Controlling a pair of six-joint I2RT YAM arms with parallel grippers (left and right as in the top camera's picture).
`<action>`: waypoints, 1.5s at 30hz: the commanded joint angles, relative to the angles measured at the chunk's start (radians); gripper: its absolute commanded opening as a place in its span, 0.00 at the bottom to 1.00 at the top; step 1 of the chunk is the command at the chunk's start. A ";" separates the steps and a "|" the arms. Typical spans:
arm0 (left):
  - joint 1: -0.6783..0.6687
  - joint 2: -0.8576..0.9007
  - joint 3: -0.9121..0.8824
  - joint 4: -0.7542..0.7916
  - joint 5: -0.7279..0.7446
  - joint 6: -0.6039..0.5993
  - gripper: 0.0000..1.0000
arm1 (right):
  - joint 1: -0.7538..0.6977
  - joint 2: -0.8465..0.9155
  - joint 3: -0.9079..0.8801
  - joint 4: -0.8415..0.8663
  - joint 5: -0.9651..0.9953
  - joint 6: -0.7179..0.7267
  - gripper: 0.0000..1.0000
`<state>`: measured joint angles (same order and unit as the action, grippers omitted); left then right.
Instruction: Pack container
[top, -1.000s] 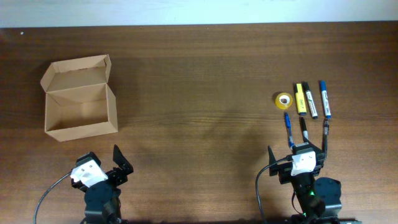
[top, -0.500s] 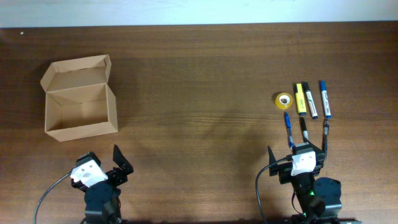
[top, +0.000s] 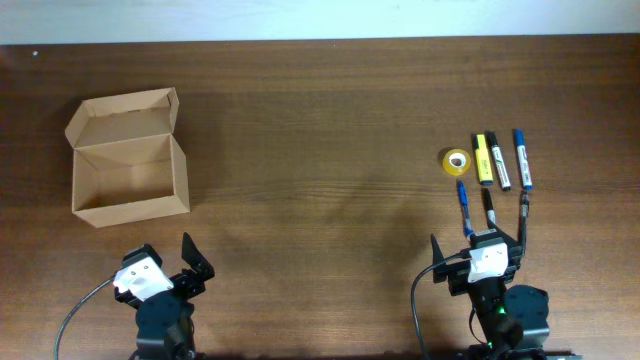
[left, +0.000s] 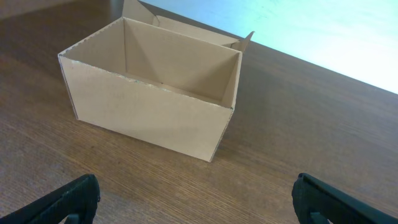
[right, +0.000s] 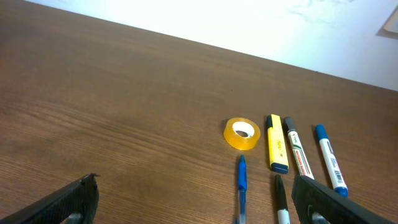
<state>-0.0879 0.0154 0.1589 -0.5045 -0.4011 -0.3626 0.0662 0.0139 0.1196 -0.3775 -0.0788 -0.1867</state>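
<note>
The brown cardboard box (top: 130, 178) sits on the left side of the worktop (top: 320, 110). Its lid flap is open at the back, and no things are inside it. The left fingers (left: 68, 202) are spread wide just in front of it and hold nothing. The right fingers (right: 68, 202) are spread wide too, also with nothing in them.

The things to pack lie well apart from the box, over on the right. There is a yellow tape roll (top: 456, 160), a yellow highlighter (top: 483, 160), a white marker (top: 498, 165), a blue marker (top: 522, 160), a blue pen (top: 464, 208) and two black pens (top: 488, 208).

I think nothing is packed yet.

The markers lie very close side by side, so the fingers could grab two at once or knock one away. The tape roll might slide if it is nudged. The box looks light, so a bump could push it along. A long marker could catch on the box edge if it goes in crooked.
</note>
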 joint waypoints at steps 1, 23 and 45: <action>0.006 -0.010 -0.010 0.003 -0.011 -0.006 1.00 | -0.002 -0.011 -0.008 0.001 0.002 0.000 0.99; 0.006 -0.010 -0.010 0.003 -0.011 -0.006 1.00 | -0.002 -0.011 -0.008 0.001 0.002 0.000 0.99; 0.006 -0.010 -0.006 0.162 0.129 -0.006 1.00 | -0.002 -0.011 -0.008 0.001 0.002 0.000 0.99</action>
<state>-0.0879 0.0154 0.1585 -0.3668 -0.3714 -0.3626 0.0662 0.0135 0.1196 -0.3775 -0.0788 -0.1875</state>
